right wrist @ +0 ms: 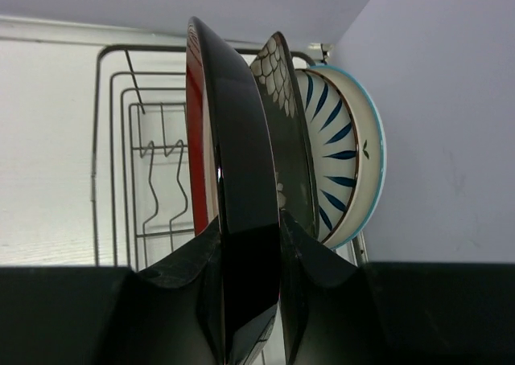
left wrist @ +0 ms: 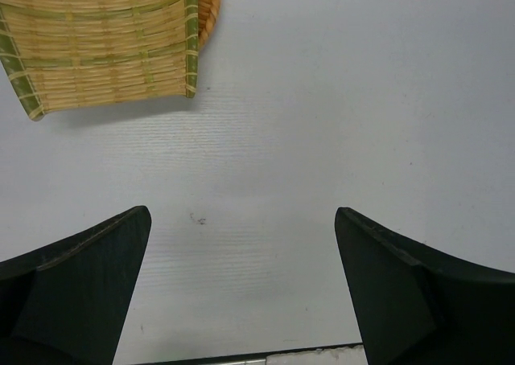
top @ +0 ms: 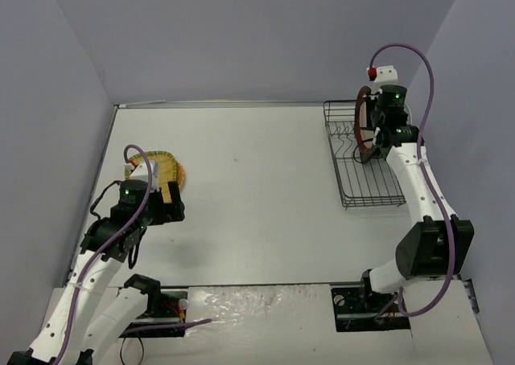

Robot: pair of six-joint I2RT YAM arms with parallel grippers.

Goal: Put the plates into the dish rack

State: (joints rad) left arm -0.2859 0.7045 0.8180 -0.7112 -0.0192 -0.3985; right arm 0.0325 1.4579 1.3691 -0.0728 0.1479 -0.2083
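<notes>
Jaws of right gripper closed on the rim of the red-rimmed plate, held on edge at the far end of the dish rack, just beside the black floral plate. We judge a skewed release could tip it onto that neighbour or miss the tines. Disc upright, red face toward the left. Left gripper gapes empty near the yellow woven plate

A pale grey table is shown. The black wire dish rack is set on it at the far right corner. Near the left edge, a squarish yellow woven-look plate is laid over an orange-brown plate, of which only a sliver of rim is seen.
</notes>
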